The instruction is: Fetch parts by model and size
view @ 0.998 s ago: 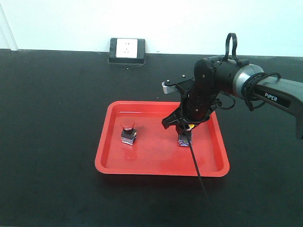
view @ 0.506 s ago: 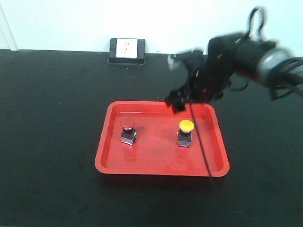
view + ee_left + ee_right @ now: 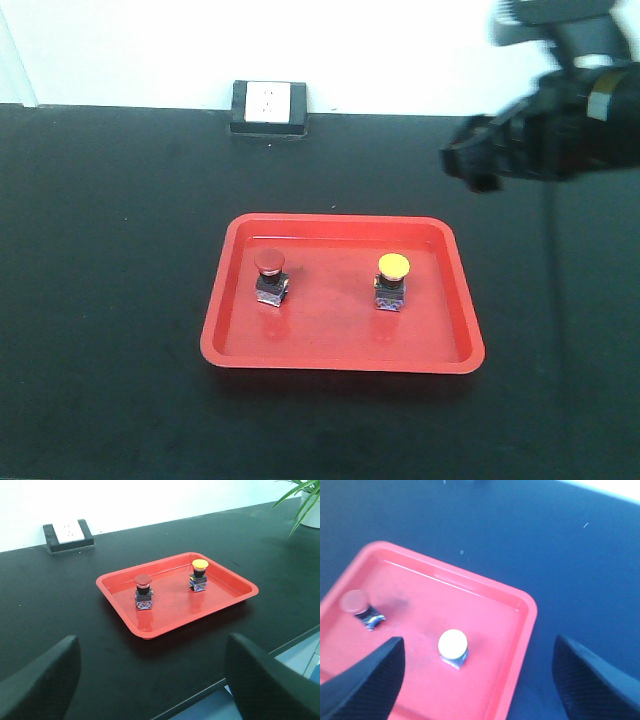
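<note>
Red-capped switch (image 3: 269, 277) and yellow-capped switch (image 3: 392, 282) upright in red tray (image 3: 340, 355), yellow at 3 o'clock; both pincers, left (image 3: 150, 680) and right (image 3: 480, 675), agape, empty.

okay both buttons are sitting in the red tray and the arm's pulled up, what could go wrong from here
1. The yellow-capped switch and red-capped switch stand upright on narrow bases; a bump to the red tray might tip them.
2. The right gripper is open above the tray's corner; a low sweep could clip the rim.
</note>
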### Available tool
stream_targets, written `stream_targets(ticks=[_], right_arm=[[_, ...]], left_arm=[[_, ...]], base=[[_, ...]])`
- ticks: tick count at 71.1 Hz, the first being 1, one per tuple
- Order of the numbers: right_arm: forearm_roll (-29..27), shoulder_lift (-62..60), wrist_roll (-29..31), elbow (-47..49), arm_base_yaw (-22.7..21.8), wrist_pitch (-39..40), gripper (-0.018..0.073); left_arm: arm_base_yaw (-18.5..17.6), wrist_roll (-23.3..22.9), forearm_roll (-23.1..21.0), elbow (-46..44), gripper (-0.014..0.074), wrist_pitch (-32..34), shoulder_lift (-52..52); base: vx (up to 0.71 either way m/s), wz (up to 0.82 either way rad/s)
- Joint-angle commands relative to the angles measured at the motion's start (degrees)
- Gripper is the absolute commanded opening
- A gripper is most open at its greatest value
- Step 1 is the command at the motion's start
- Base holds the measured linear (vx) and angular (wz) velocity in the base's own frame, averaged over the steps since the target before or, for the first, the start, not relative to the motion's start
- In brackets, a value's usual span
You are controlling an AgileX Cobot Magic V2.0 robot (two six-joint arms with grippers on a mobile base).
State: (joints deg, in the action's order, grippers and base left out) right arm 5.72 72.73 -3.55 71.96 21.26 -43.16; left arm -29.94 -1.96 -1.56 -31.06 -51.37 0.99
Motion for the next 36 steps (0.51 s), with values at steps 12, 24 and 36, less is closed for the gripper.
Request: stream_targets(ticks=[12,24,36], right_arm=[[0.3,-21.0,0.0,-11.6,-0.3,8.9,0.0578],[0.2,-33.2,0.0,-18.4,-0.3,9.5,0.0578],[0.0,-43.8,0.0,-24.4,-0.3,8.9,0.0578]], left_arm=[[-0.2,0.0,-0.5,-1.0,0.057,3.9,0.6],[-0.2,0.0,-0.5,-1.0,0.057,4.0,0.5],[-0.2,0.0,-0.5,-1.0,0.057,4.0,0.5]], base=[[0.0,0.0],[0.0,0.0],[0.0,0.0]])
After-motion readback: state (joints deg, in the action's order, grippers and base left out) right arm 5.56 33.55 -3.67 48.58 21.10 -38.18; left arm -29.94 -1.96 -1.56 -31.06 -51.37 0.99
